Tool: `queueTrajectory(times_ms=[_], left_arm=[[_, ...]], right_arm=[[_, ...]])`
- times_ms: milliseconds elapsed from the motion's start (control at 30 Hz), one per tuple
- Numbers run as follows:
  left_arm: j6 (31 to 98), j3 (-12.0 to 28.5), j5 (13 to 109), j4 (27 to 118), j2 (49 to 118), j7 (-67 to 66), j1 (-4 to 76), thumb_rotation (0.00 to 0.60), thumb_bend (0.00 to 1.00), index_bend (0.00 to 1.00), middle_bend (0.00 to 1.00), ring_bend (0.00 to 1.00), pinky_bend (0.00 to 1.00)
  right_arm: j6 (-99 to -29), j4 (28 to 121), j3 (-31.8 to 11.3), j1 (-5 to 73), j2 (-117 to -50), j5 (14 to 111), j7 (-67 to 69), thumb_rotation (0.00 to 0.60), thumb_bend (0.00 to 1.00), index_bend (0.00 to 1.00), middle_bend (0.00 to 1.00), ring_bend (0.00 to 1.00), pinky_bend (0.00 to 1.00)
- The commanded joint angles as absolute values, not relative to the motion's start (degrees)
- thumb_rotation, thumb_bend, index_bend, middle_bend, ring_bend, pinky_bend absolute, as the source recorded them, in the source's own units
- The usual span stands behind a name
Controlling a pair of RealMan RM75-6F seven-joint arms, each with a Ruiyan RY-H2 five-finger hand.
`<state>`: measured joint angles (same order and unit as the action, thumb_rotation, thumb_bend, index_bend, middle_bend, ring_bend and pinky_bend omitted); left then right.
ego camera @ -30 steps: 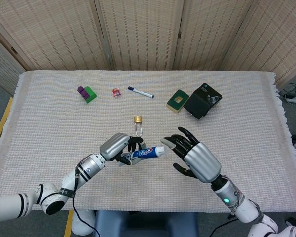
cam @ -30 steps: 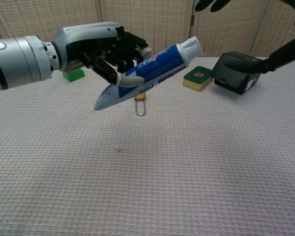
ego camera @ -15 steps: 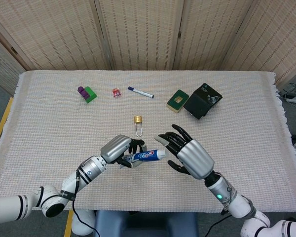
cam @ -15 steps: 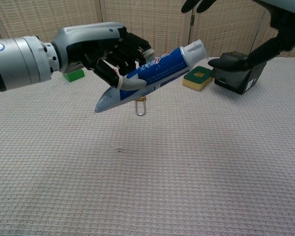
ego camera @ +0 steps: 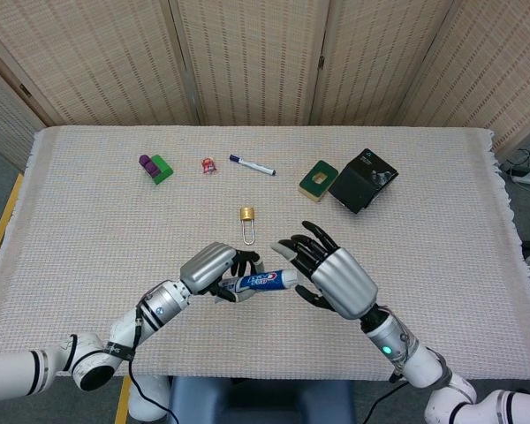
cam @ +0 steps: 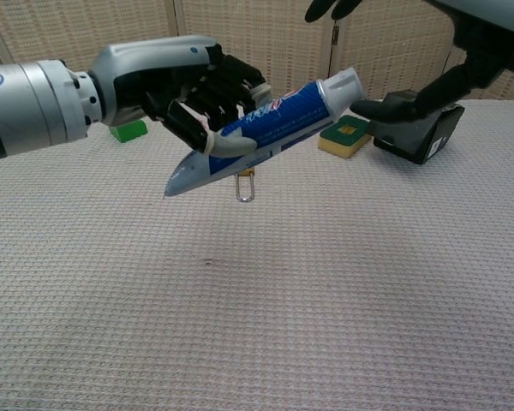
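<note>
Toothpaste [ego camera: 263, 281] is held off the table [ego camera: 88, 230] in the left hand [ego camera: 214, 265], gripped around the lower half of the tube, so the lifting is done. In the chest view the tube [cam: 261, 128] tilts, crimped end down and toward the camera, white cap [cam: 341, 87] up and pointing to the right hand. It is clear of the cloth, roughly above the near middle of the table and just in front of the padlock [ego camera: 246, 216].

The right hand [ego camera: 331, 274] holds nothing: its fingers are spread and curved around the cap end. In the chest view a dark fingertip [cam: 368, 108] lies just beside the cap; whether it touches I cannot tell. No right-hand finger is closed on the cap or the tube.

As a judgement, the work is about halfway. One hand has the tube up and presented, the other is at the cap end but has not taken hold. What is left is for the right hand to close on the cap or upper tube, and whatever follows from that grip. The cap looks to be in place on the tube.

Farther back lie a marker [ego camera: 252, 164], a green block [ego camera: 161, 168], a small red thing [ego camera: 208, 164], a sponge [ego camera: 318, 180] and a black box [ego camera: 362, 179], all well apart from both hands.
</note>
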<state>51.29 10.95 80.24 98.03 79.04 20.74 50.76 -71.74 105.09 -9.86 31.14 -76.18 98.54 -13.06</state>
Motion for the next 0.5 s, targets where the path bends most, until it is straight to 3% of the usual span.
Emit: queueTrajectory(times_ms=[33,500], left_arm=[[51.27,10.83,80.39,98.11,78.90,20.64,50.71,0.600,0.82,0.82,0.76,0.78,0.59],[51.19,10.27,81.66,97.90,78.72,21.89,50.49,0.600,0.82,0.84,0.77,0.79,0.59]], right_arm=[[-71.84,105.06,-9.85,31.26,-76.28,98.43,-13.17,0.600,0.35,0.11,0.24,0.20,0.09],[-72.40,104.77,-9.89,31.90,-76.71,97.65,-14.04,0.600,0.35,0.11,0.25,0.21,0.09]])
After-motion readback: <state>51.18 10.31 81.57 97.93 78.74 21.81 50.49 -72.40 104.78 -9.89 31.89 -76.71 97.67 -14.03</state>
